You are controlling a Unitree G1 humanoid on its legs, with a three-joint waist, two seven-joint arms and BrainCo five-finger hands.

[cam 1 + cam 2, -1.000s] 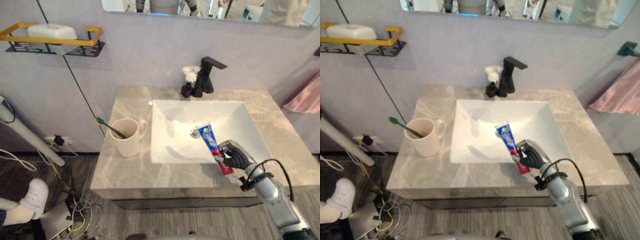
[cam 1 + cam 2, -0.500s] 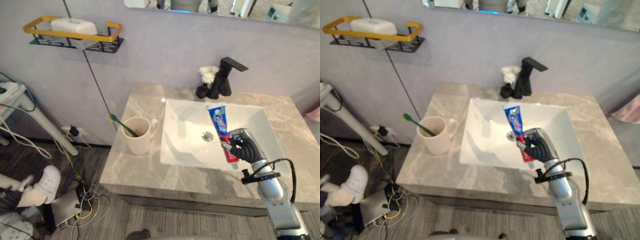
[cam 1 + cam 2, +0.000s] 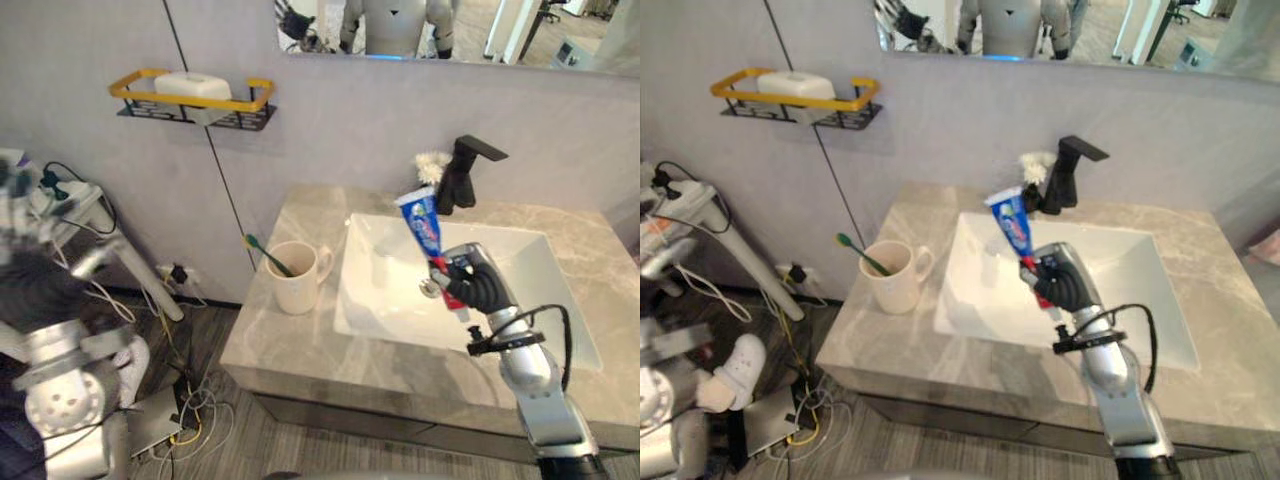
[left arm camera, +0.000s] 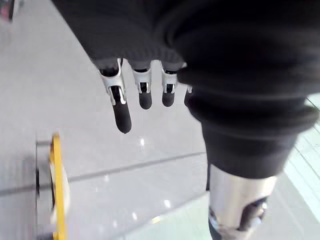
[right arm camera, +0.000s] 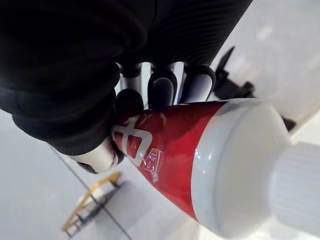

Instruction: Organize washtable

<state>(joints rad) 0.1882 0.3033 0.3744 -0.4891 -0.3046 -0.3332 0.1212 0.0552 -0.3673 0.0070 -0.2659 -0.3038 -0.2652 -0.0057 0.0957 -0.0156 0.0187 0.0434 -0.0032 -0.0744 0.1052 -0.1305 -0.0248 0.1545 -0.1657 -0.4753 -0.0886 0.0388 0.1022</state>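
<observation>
A: While the toothpaste tube (image 3: pixel 424 222) is held above the sink (image 3: pixel 385 295), which step is underway?
B: Carry, prob. Tube is clamped in the right hand (image 3: pixel 478 287), fingers curled near its cap end. Next, it's judged, a shift toward the mug (image 3: pixel 296 283) w/ toothbrush (image 3: pixel 264 254) is needed.
A: Orientation?
B: Long axis near upright; crimp end up, leant to robot's left, cap down. Left hand (image 4: pixel 145 97): fingers straight, nothing held.

The toothpaste tube (image 5: pixel 165 160) looks glossy plastic, the washtable (image 3: pixel 290 345) polished marble.
</observation>
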